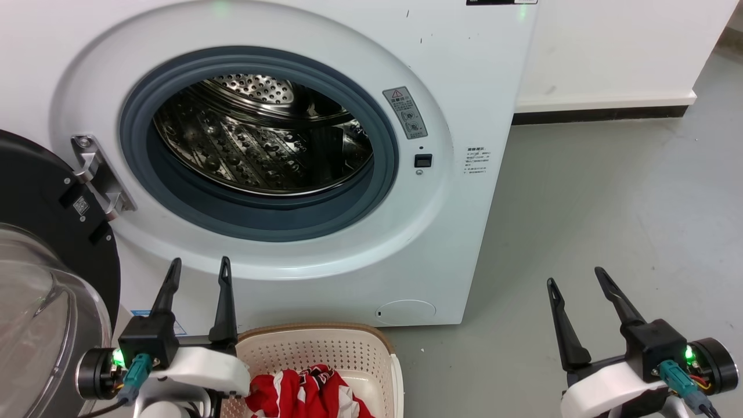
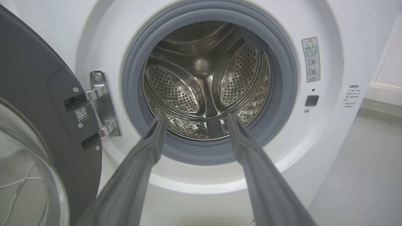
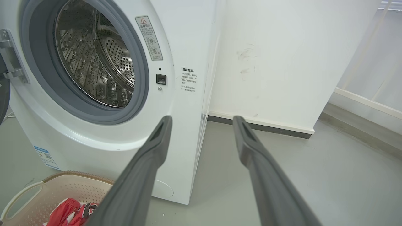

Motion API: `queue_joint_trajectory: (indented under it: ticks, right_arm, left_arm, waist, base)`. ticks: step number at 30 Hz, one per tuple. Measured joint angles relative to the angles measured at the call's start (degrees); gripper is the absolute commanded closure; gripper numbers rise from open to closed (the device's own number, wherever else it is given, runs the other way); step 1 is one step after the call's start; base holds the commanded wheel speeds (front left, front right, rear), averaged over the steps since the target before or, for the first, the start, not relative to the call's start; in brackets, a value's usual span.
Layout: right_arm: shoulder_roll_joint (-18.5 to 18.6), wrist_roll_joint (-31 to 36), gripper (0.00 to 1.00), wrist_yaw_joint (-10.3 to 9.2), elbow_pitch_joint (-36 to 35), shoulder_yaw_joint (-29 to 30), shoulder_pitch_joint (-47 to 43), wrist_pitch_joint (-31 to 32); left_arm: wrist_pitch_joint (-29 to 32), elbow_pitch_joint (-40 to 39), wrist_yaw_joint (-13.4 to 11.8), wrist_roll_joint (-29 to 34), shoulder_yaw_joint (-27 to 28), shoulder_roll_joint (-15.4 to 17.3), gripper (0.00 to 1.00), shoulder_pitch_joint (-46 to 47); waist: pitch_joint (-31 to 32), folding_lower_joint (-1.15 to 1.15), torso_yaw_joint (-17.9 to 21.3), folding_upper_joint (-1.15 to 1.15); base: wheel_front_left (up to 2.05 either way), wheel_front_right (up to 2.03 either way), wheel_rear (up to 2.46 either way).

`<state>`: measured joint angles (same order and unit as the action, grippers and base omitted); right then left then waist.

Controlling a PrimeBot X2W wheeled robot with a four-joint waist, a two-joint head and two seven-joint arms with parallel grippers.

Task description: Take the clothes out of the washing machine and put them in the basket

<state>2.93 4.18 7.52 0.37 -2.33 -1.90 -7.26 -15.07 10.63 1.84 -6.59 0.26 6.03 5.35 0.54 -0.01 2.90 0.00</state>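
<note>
HEAD: washing machine (image 1: 464, 87) door (image 1: 35, 191) swung open, steel drum (image 1: 261, 139) exposed; red jersey (image 1: 302, 397) lies in basket (image 1: 316, 330) on floor (image 1: 609, 203) just before the machine; left gripper (image 1: 199, 264) and right gripper (image 1: 575, 277) both spread, holding nothing | LEFT WRIST: left gripper parted, aimed at porthole (image 2: 132, 94) | RIGHT WRIST: right gripper parted over floor; jersey in basket, lower left.

You will find the washing machine (image 1: 464, 87) white, its porthole seal (image 1: 174, 194) grey, its drum (image 1: 261, 151) bright steel dotted with perforations. The basket (image 1: 348, 354) is cream, perforated, brown-rimmed. The clothes (image 1: 302, 397) are red with white stripes and black patches.
</note>
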Motion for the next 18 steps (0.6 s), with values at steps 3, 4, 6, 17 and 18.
queue_joint_trajectory:
  ticks: [3, 4, 6, 17, 18]
  right_arm:
    - [0.0, -0.1, 0.0, 0.0, -0.3, 0.1, -0.8, 0.2]
    - [0.0, -0.2, 0.0, 0.0, -0.3, 0.1, -0.9, 0.2]
    - [0.0, -0.6, 0.0, 0.0, -0.4, 0.1, -1.0, 0.2]
    - [0.0, -1.0, 0.0, 0.0, -0.2, 0.6, -1.0, 0.2]
    - [0.0, -1.1, 0.0, 0.0, -0.2, 0.6, -1.0, 0.2]
  left_arm:
    - [0.1, -1.1, -0.3, 0.1, -0.3, 0.1, 0.0, -1.7]
    - [0.6, -1.2, -0.3, 0.1, -0.4, 0.1, 0.0, -2.1]
    - [1.1, -1.6, -0.3, 0.1, -0.5, 0.1, 0.0, -2.9]
    - [3.2, -3.0, -0.5, -0.3, -1.5, 0.3, 0.0, -4.2]
    - [3.3, -3.0, -0.5, -0.6, -1.6, 0.3, 0.0, -4.2]
  waist:
    - [0.5, 0.0, -0.3, 0.0]
    - [0.6, 0.0, -0.3, 0.0]
    - [0.7, 0.0, -0.3, 0.0]
    - [0.8, 0.01, -0.5, 0.0]
    - [0.7, 0.01, -0.4, 0.0]
  base:
    - [0.0, 0.0, 0.0]
    - [0.0, 0.0, 0.0]
    - [0.0, 0.0, 0.0]
    - [0.0, 0.0, 0.0]
    - [0.0, 0.0, 0.0]
